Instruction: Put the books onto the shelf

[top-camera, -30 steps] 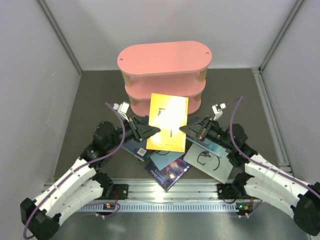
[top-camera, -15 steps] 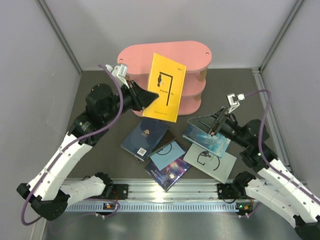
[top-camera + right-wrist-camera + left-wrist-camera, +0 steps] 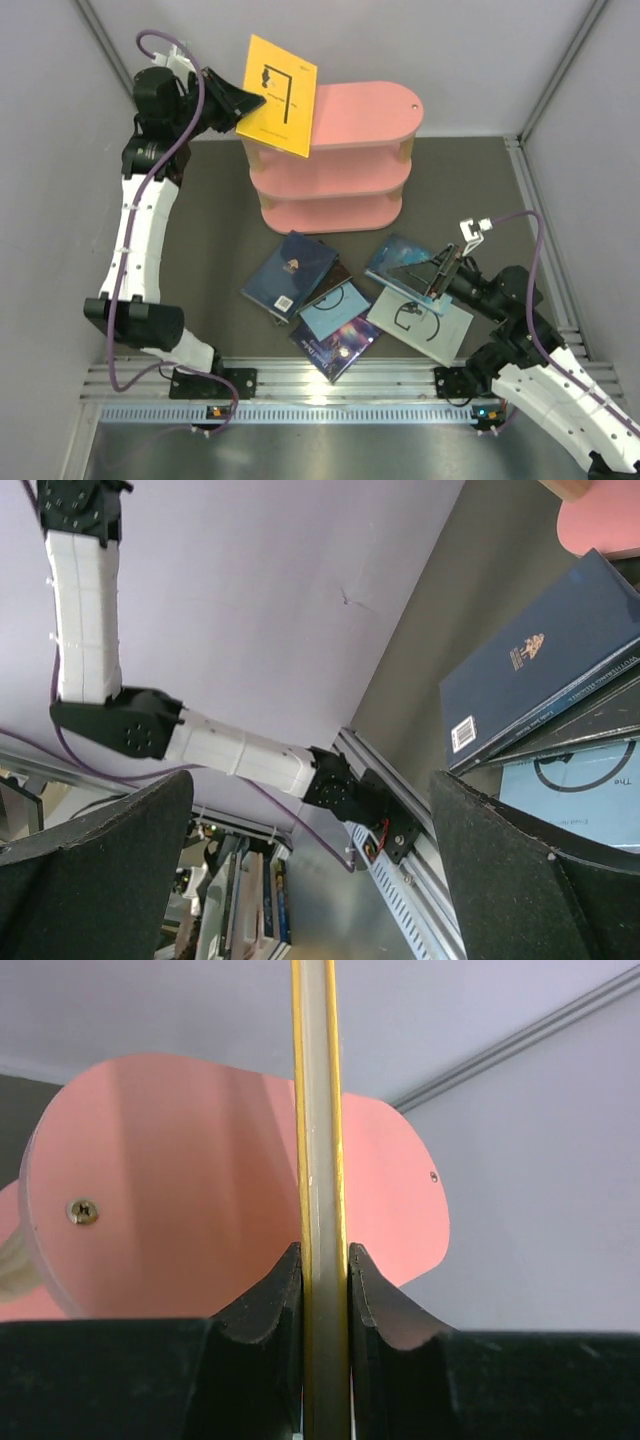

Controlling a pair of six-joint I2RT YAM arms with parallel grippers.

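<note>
The left tool (image 3: 243, 103) is clamping the bright yellow book (image 3: 281, 95) by its left edge, its two fingers (image 3: 280, 1290) pressing on either cover in the left wrist view, where the book's thin edge (image 3: 320, 1110) is standing upright between them. It is holding the book in the air, tilted, over the left end of the pink shelf's (image 3: 365, 108) top board, and from above the book's lower corner is overlapping that board; whether the two are touching I cannot tell. The shelf is standing at the middle of the worktop's (image 3: 200, 230) far edge, all three tiers bare. The right tool (image 3: 400, 275) is hanging with its jaws wide apart and gripping nothing, over the teal icy book (image 3: 400, 250) toward the worktop's near right. The other books are lying flat in an overlapping cluster near the middle of the near edge: the navy book (image 3: 290, 270) furthest left, the light blue book (image 3: 335, 305) beside it, the purple galaxy book (image 3: 340, 347) nearest the edge, and the pale grey-white book (image 3: 420, 325) just under the teal one.
</note>
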